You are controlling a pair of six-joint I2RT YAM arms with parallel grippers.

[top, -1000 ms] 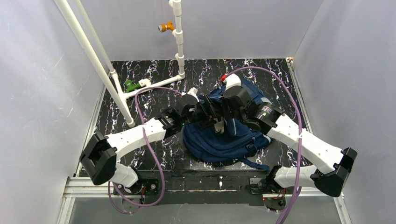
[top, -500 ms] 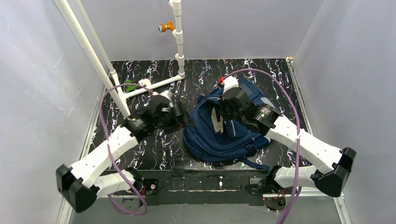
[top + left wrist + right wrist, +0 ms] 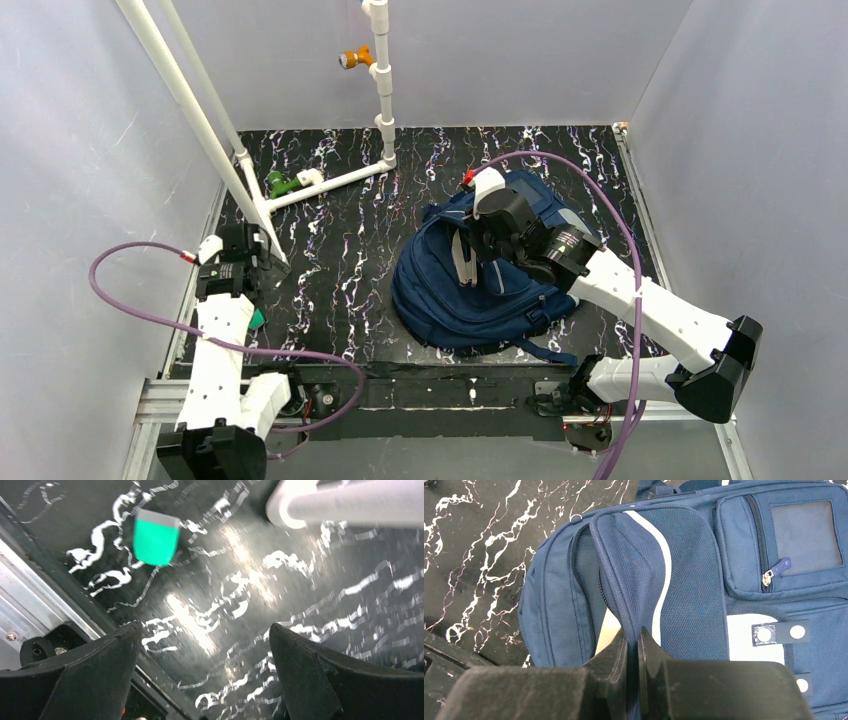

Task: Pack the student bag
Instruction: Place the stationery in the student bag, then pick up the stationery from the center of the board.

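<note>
Now: L hand (image 3: 202, 635) has its fingers wide apart w/ nothing between them, low over the table (image 3: 350, 250) near its left edge. R hand (image 3: 633, 636) has its fingers together, clamped on the fabric lip of the student bag (image 3: 450, 300) at the main-compartment mouth. The lip is lifted and a gap shows beside it.

Bag pos.: right-centre of table, lying w/ front pockets up. It is well apart from L hand, off to that hand's right across the marble-pattern top.

Key relation for next move (judgement): a small green block w/ grey end (image 3: 156, 539) lies on the table ahead of L hand. It is not centred betw. the fingers but offset toward the finger on the left of the wrist view. White pipe foot (image 3: 345, 502) sits ahead on the other side, apart from the block. Block's long axis runs approx. away from the hand, grey end farthest, slight tilt, so its short width faces the closing line. Too blurred to ID closer (eraser?).

L arm is clearly the nearer one; R arm is across the table and occupied w/ the bag mouth. L hand prob. needs a sideways shift toward the block before dropping, then a carry rightward to the opening R hand holds. Risk: fingers straddle off-centre and nudge the block toward the table rail (image 3: 30, 615).
</note>
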